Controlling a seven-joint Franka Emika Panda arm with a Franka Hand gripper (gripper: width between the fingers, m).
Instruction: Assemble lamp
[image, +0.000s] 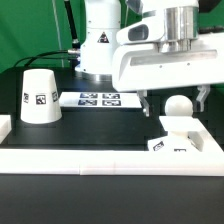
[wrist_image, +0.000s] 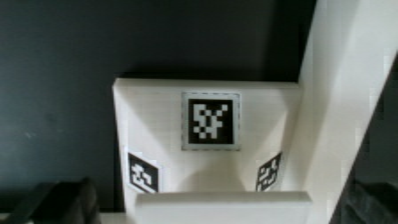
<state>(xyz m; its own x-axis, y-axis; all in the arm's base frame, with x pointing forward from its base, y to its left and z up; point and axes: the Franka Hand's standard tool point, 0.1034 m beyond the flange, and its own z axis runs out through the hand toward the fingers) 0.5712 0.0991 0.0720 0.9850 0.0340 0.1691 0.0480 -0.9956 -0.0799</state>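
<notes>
The ball-topped bulb (image: 178, 106) stands upright on the flat square base (image: 170, 146), which lies against the white rail at the exterior view's right. My gripper (image: 176, 101) is open, with one dark finger on each side of the bulb's ball and a gap to it on both sides. In the wrist view the base (wrist_image: 210, 95) shows its tags, and its flat white upper block shows between the fingers of my gripper (wrist_image: 222, 205). The cone shade (image: 40, 97) stands alone at the exterior view's left.
The marker board (image: 97, 98) lies at the back middle in front of the robot pedestal (image: 100, 45). A raised white rail (image: 90, 158) borders the black table along the front and sides; it also shows in the wrist view (wrist_image: 342, 80).
</notes>
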